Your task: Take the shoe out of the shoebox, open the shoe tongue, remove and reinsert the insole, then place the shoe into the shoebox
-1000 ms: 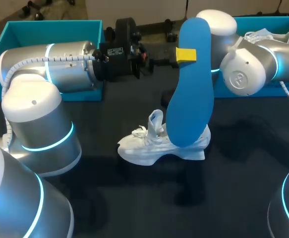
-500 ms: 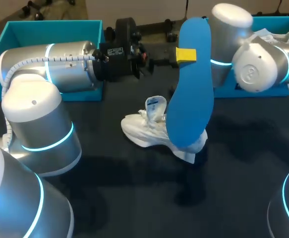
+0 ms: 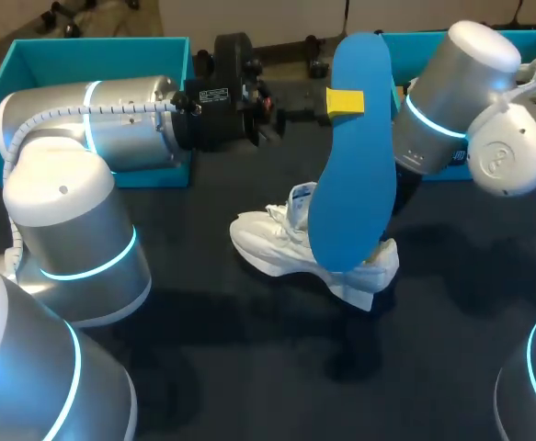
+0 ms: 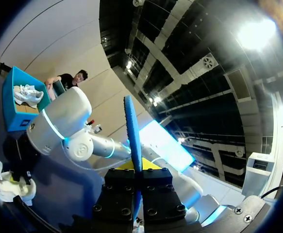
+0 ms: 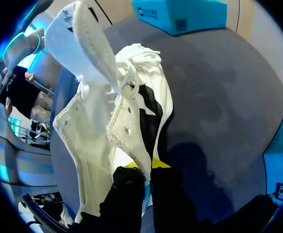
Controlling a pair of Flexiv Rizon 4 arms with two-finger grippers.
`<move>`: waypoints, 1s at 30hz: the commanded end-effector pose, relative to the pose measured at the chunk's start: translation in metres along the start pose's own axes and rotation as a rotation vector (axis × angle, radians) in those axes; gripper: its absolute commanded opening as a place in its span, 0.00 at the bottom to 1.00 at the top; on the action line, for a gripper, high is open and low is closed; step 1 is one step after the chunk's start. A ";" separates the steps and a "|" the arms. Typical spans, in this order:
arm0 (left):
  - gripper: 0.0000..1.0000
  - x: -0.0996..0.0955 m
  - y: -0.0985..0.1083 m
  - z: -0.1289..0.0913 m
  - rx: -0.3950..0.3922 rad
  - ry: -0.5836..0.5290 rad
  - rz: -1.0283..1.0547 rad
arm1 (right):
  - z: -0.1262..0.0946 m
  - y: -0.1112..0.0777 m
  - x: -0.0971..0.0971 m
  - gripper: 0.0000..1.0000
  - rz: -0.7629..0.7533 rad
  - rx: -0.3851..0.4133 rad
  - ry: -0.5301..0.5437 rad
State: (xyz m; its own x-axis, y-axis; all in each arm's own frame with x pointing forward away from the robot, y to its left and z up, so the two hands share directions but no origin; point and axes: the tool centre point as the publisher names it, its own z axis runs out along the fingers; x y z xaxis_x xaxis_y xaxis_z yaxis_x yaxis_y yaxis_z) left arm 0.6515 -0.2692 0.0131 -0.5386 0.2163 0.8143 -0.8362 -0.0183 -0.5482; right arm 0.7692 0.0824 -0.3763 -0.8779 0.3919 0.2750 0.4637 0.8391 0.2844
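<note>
My left gripper (image 3: 345, 101) is clamped on the blue insole (image 3: 352, 184), holding it upright. My right gripper (image 5: 142, 178) pinches the white shoe (image 3: 281, 250) by its edge, low over the table (image 3: 249, 367), outside both boxes.

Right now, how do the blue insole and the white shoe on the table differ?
The insole is blue and flat; the shoe is white and bulky. The insole stands upright in the air, in the left claw; the shoe rests on the table. Both are gripped: the right claw pinches the shoe's collar.
</note>
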 end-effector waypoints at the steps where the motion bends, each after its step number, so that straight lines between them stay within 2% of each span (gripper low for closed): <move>1: 0.00 -0.001 0.001 0.000 0.002 0.001 0.001 | -0.001 0.000 0.001 0.00 -0.001 -0.003 0.000; 4: 0.00 -0.001 0.001 0.000 0.002 0.001 0.001 | -0.003 -0.002 0.002 0.00 0.041 -0.027 -0.003; 8: 0.00 -0.001 0.001 0.000 0.002 0.001 0.001 | -0.010 -0.006 0.008 0.00 0.179 0.014 -0.046; 11: 0.00 -0.001 0.001 0.000 0.002 0.001 0.001 | -0.015 -0.009 0.013 0.00 0.244 0.012 -0.063; 22: 0.00 -0.001 0.001 0.000 0.002 0.001 0.001 | -0.016 -0.024 0.030 0.00 0.498 -0.045 -0.114; 30: 0.00 -0.001 0.001 0.000 0.002 0.001 0.001 | -0.013 -0.019 0.040 0.00 0.628 -0.108 -0.187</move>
State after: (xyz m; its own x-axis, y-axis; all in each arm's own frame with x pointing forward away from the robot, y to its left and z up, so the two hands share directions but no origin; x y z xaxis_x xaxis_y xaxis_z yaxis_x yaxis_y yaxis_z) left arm 0.6515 -0.2692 0.0131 -0.5386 0.2162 0.8144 -0.8362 -0.0183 -0.5481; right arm 0.7347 0.0737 -0.3611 -0.4707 0.8354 0.2836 0.8819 0.4358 0.1799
